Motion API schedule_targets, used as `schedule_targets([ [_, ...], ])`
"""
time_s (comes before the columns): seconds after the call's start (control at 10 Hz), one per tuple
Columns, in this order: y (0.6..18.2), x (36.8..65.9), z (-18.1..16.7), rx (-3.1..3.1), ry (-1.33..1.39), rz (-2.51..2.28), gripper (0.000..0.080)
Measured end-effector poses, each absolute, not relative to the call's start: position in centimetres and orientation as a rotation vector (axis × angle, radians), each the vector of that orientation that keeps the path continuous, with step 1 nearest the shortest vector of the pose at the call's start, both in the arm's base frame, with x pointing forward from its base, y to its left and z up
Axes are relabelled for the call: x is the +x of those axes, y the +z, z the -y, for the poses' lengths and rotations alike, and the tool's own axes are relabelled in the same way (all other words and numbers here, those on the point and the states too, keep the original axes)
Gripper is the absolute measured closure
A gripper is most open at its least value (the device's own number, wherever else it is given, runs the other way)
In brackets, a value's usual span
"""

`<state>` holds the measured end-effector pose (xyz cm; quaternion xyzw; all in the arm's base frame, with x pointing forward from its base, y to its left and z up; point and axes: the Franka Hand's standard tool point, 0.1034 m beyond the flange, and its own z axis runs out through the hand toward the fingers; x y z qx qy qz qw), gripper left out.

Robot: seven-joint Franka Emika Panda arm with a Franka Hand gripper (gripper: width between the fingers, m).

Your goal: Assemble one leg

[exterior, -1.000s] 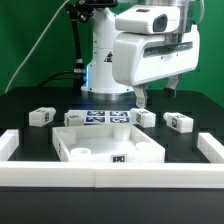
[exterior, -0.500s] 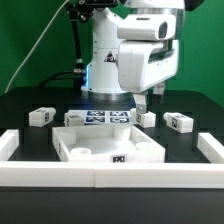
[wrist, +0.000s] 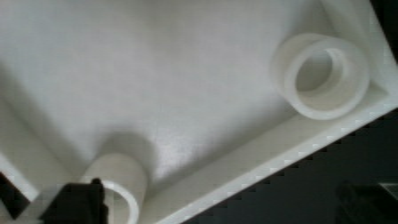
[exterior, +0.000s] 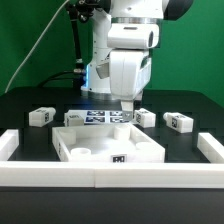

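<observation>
Several small white legs with tags lie on the black table: one [exterior: 40, 116] at the exterior view's left, one [exterior: 74, 117] behind the panel, one [exterior: 146, 117] and one [exterior: 180, 122] at the right. The large white square panel [exterior: 108, 146] lies in front. My gripper [exterior: 128, 106] points down over the panel's back right part, beside the third leg, and holds nothing. In the wrist view my gripper [wrist: 222, 208] is open above the panel's inside [wrist: 160, 90], with two raised round sockets [wrist: 320, 75] [wrist: 118, 178] showing. No leg shows there.
The marker board [exterior: 100, 118] lies behind the panel at the arm's base. A white rail [exterior: 110, 176] runs along the table's front, with white blocks at its left end [exterior: 9, 143] and right end [exterior: 213, 148].
The arm's hand has swung from the exterior view's right toward the left and turned, and now hangs over the panel's back right corner. The legs and panel have not moved.
</observation>
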<state>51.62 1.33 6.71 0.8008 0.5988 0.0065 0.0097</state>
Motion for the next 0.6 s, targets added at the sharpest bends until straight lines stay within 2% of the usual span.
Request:
schedule_targets([
  [0.2,6.6,51.5,-1.2,2.498,0.018,-1.874,0.0150],
  [0.4,5.8,50.4,0.6,2.263,0.035,-2.138,0.0150],
  [0.6,5.3,49.9,1.0,2.120,0.005,-2.269,0.0150],
])
